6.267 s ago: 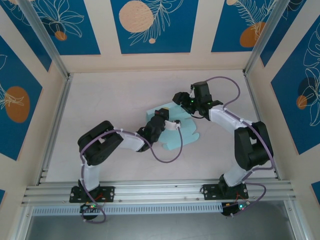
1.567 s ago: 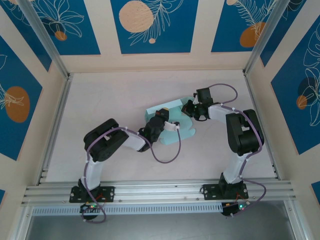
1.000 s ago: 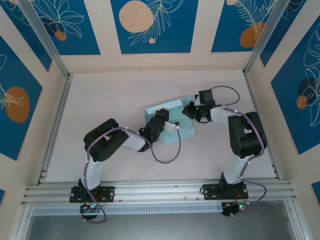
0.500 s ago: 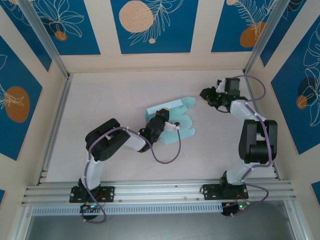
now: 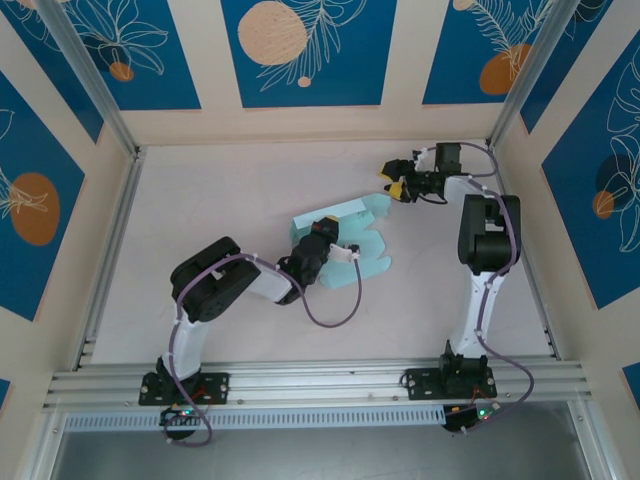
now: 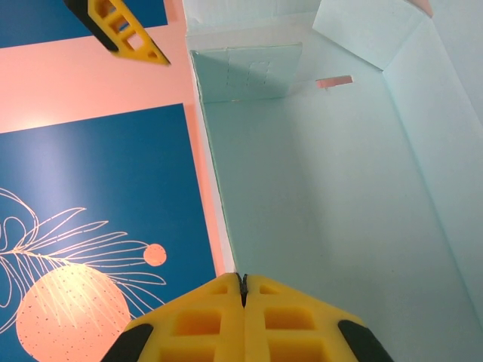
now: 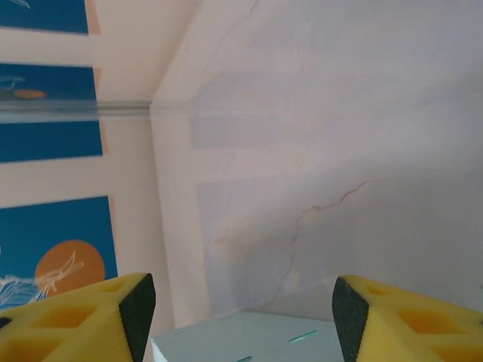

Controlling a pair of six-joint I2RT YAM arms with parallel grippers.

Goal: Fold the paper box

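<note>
Reaching in from its base at the near edge of the desk [image 5: 240, 190], the left arm [image 5: 215, 285] is bending at the elbow and laying its wrist across the paper box [image 5: 372, 252]. The box is lying near the middle of the desk, a pale mint card partly folded, with one long wall standing along its far side and rounded flaps spreading flat toward the right. The left jaws are sitting fully closed: in the left wrist view their yellow pads [image 6: 287, 320] are pressing together, and the edge of an upright wall of the paper box [image 6: 339, 188] is running straight down into the seam between them, so they are gripping that thin card. Farther out, the right arm [image 5: 485, 235] is stretching up the right side of the desk and turning its wrist leftward, with the right jaws hanging just beyond the box's far right corner; whether they are touching it I cannot tell. The right jaws are standing open, their yellow pads [image 7: 75, 317] well apart with nothing between them, and a strip of the card [image 7: 249, 335] is showing below the gap. One of those yellow fingers [image 6: 121, 30] is showing at the top left of the left wrist view. Behind everything, the back wall [image 5: 305, 50] is showing blue panels with orange discs.
</note>
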